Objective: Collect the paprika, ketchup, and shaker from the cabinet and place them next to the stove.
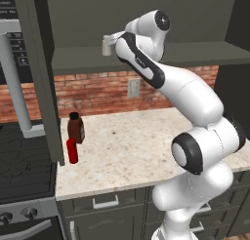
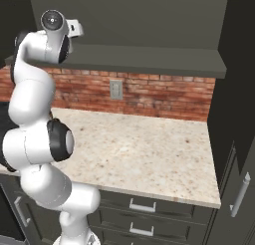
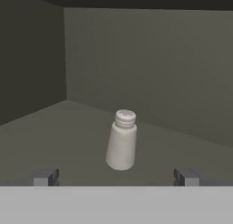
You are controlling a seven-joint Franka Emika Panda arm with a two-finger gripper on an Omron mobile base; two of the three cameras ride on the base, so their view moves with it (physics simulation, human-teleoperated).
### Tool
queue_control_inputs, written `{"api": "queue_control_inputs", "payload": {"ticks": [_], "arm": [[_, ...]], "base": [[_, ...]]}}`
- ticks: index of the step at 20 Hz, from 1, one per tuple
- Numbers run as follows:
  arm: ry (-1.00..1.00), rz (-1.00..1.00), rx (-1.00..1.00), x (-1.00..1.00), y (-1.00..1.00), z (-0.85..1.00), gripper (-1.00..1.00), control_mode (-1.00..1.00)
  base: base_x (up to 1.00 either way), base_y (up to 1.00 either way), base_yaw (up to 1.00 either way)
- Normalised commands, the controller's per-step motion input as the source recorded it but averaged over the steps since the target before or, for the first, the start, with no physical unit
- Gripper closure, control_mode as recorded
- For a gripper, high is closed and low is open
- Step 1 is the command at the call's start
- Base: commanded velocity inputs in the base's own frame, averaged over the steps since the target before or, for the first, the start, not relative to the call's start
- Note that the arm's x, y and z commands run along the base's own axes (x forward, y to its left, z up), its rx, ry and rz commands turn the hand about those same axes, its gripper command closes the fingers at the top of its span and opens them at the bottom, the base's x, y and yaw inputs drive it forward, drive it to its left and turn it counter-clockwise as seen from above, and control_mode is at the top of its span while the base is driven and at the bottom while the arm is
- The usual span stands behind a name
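While the claw point(image 3: 116, 176) stood wide and empty at the frame's bottom edge, fingertips point(image 3: 44, 176) spread to either side | shaker point(image 3: 122, 140) lay dead ahead at frame centre, apart from both tips, upright with slight lean | pale grey-white, ribbed silvery cap | on cabinet point(image 3: 150, 63) shelf floor, well short of back wall.

Ketchup point(image 1: 72, 151) lower left part hidden behind red cylinder; stove point(image 1: 24, 161) cut off at left edge.
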Motion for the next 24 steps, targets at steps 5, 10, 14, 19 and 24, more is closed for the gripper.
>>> {"api": "queue_control_inputs", "payload": {"ticks": [5, 10, 14, 19, 24], "arm": [[0.02, 0.0, 0.0, 0.13, 0.0, 0.0, -1.0, -1.0], [0.03, 0.0, 0.0, 0.14, 0.0, 0.0, -1.0, -1.0], [0.04, 0.0, 0.0, 0.17, 0.0, 0.0, -1.0, -1.0], [0.05, 0.0, 0.0, 0.18, 0.0, 0.0, -1.0, -1.0], [0.05, 0.0, 0.0, 0.14, 0.0, 0.0, -1.0, -1.0]], "base": [[0.0, 0.0, 0.0], [0.0, 0.0, 0.0], [0.0, 0.0, 0.0], [0.0, 0.0, 0.0], [0.0, 0.0, 0.0]]}}
